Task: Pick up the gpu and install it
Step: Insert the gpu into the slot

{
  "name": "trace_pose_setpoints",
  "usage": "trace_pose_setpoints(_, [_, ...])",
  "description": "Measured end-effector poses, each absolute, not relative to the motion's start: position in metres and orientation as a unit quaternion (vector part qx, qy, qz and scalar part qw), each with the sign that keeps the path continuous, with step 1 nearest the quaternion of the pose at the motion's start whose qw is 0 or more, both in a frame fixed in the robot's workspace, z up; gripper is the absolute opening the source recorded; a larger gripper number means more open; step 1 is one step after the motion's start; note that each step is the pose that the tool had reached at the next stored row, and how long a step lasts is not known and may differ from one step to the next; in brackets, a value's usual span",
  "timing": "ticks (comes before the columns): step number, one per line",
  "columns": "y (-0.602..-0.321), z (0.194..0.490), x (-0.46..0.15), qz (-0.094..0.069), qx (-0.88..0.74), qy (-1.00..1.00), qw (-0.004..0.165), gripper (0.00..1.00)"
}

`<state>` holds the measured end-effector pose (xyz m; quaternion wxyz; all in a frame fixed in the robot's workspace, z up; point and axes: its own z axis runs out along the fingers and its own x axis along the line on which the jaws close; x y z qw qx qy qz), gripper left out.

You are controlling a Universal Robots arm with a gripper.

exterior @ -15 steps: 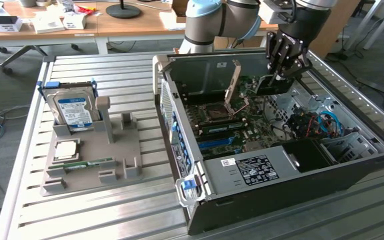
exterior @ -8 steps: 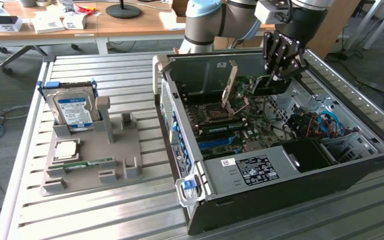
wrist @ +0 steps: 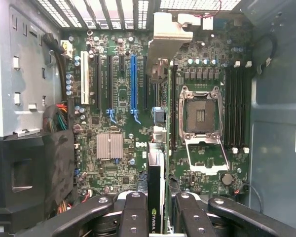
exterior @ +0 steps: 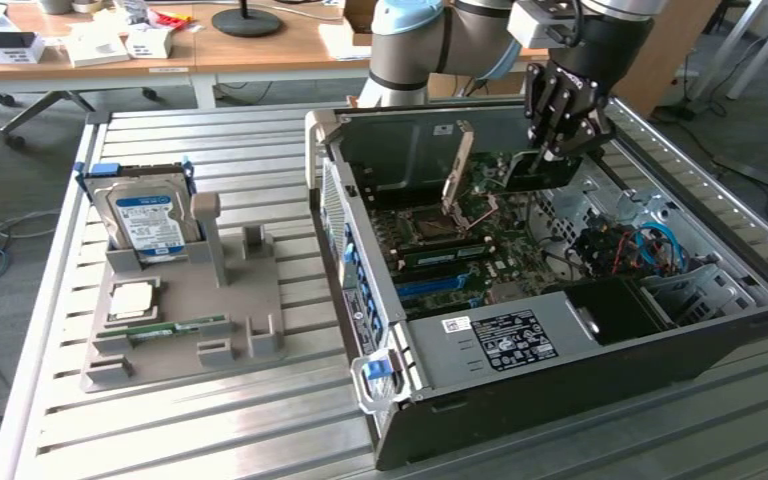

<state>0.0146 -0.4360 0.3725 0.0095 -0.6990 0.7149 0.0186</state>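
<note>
Pincer (exterior: pixel 560 140) is clamped narrow on the gpu (exterior: pixel 540 172), that thin green-and-black expansion card, gripping it by its top edge so it hangs upright on edge. It's inside the open top of the big black computer case (exterior: pixel 531 395), toward the far end and the exterior view's right, over the green motherboard (exterior: pixel 471 240). Can't tell from here whether the card's lower edge is touching the board. In the wrist view the card (wrist: pixel 154 182) shows edge-on, a dark strip with a green logo, squeezed between the black fingers (wrist: pixel 134 212) of the pincer (wrist: pixel 155 217). Beyond it on the motherboard (wrist: pixel 118 98) are the long blue slot (wrist: pixel 133 81), black slots beside it, and the open silver CPU socket (wrist: pixel 201 116). Over on the exterior view's left, well apart from the case, the grey plastic holder tray (exterior: pixel 184 340) sits on the slatted metal table (exterior: pixel 157 430). The silver hard drive with the blue label (exterior: pixel 148 220) is standing upright in it at the far end, and the small narrow green memory stick (exterior: pixel 171 328) is lying at the near end.
</note>
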Motion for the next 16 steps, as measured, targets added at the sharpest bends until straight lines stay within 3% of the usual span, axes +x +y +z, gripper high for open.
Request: trace_pose_setpoints(16, [-0.436,0.362,0.014,0.018,-0.692,0.721,0.01,0.26])
